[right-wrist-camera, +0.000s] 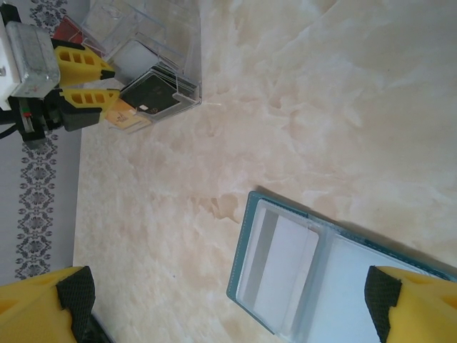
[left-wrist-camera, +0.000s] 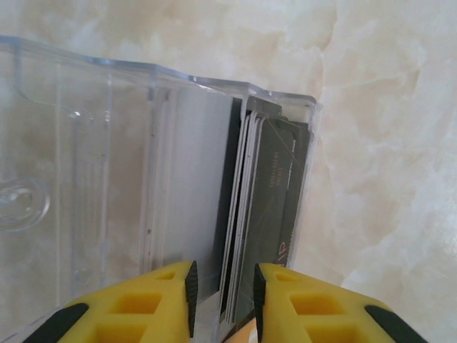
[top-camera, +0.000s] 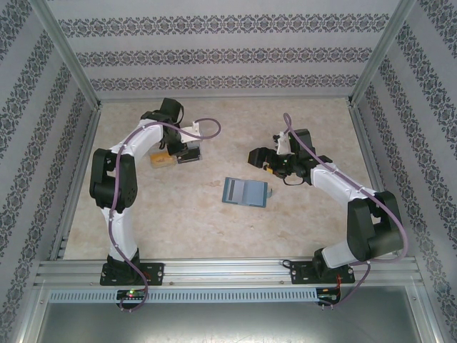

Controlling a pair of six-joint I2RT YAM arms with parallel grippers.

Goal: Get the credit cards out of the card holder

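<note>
Right end effector [right-wrist-camera: 227,289] wide open, blue-grey card holder [right-wrist-camera: 300,286] spread flat, left end effector [left-wrist-camera: 225,282] grip unclear

Cropped and covered around the clear tray [left-wrist-camera: 78,164]

The tray ran off the left wrist view's left edge; lettering on the dark cards [left-wrist-camera: 275,193] inside it was too small to read, their lower ends behind the left gripper [left-wrist-camera: 225,289]; an orange card [right-wrist-camera: 127,118] beside it lay partly covered.
</note>
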